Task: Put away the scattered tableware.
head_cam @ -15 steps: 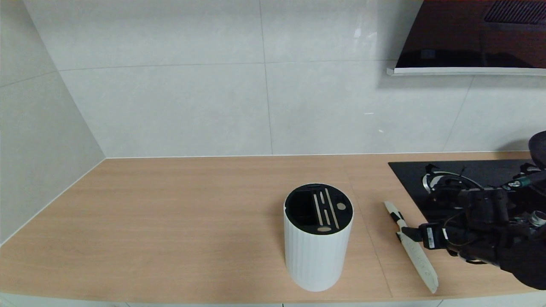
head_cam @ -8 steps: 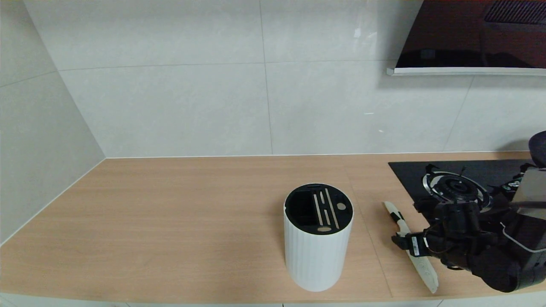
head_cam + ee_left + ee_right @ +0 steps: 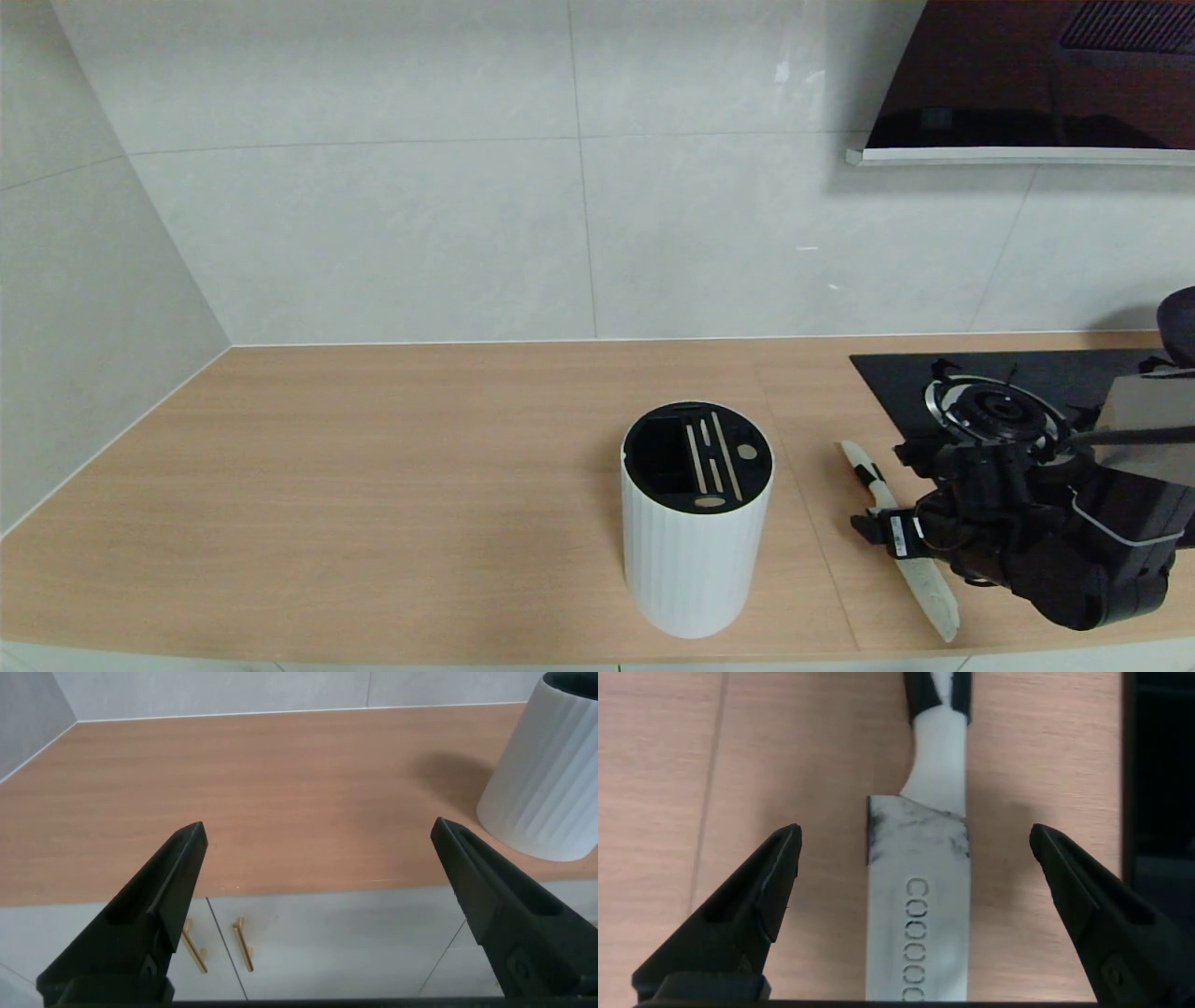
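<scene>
Right wrist view, right gripper [image 3: 915, 838] gaping, empty, over knife [image 3: 917, 915] blade, head view, gripper hiding mid-blade, holder [image 3: 695, 551] near, left gripper [image 3: 318, 829] wide, empty

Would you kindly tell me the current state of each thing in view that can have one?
knife: lying flat on the counter, not gripped.
knife block: upright, nothing sticking out of its slots.
right gripper: open, fingers either side of the blade near the handle.
left gripper: open, holding nothing, by the counter's front edge.
gas burner: no flame visible.
</scene>
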{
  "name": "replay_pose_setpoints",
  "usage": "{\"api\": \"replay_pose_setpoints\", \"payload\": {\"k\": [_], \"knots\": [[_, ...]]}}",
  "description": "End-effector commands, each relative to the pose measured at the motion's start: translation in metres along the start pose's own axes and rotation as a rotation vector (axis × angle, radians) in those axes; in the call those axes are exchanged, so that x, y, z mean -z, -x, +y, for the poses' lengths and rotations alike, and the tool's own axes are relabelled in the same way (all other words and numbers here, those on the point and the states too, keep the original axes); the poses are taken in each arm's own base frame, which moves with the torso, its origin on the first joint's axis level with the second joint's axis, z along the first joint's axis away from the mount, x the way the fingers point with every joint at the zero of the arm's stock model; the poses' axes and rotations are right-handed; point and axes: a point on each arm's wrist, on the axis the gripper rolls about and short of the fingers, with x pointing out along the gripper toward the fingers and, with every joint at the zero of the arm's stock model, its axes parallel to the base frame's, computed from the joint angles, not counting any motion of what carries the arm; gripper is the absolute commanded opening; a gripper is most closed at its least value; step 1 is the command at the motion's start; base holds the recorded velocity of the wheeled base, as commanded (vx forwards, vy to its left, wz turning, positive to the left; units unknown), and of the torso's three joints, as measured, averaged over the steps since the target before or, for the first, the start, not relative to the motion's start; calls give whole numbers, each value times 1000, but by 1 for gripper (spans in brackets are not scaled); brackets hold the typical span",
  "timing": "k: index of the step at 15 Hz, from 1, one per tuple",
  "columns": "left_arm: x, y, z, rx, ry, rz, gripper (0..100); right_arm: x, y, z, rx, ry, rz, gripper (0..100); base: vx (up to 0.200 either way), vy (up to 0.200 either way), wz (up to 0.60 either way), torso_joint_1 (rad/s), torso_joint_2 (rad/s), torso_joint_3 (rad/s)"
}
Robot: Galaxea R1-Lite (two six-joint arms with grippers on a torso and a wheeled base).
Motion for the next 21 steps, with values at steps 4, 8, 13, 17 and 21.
{"api": "replay_pose_setpoints", "payload": {"k": [4, 8, 13, 17, 21], "knots": [[0, 0, 0, 0, 0, 0, 100, 4, -5, 0, 4, -1, 15, 100, 0, 0, 0, 0, 0, 0], [0, 0, 0, 0, 0, 0, 100, 3, -7, 0, 3, -29, 12, 0, 0, 0, 0, 0, 0, 0], [0, 0, 0, -1, 0, 0, 100, 3, -7, 0, 4, -33, 10, 0, 0, 0, 0, 0, 0, 0], [0, 0, 0, 0, 0, 0, 100, -1, -3, 0, 5, -37, -6, 0, 0, 0, 0, 0, 0, 0], [0, 0, 0, 0, 0, 0, 100, -33, 34, 0, 2, -66, -141, 0, 0, 0, 0, 0, 0, 0]]}}
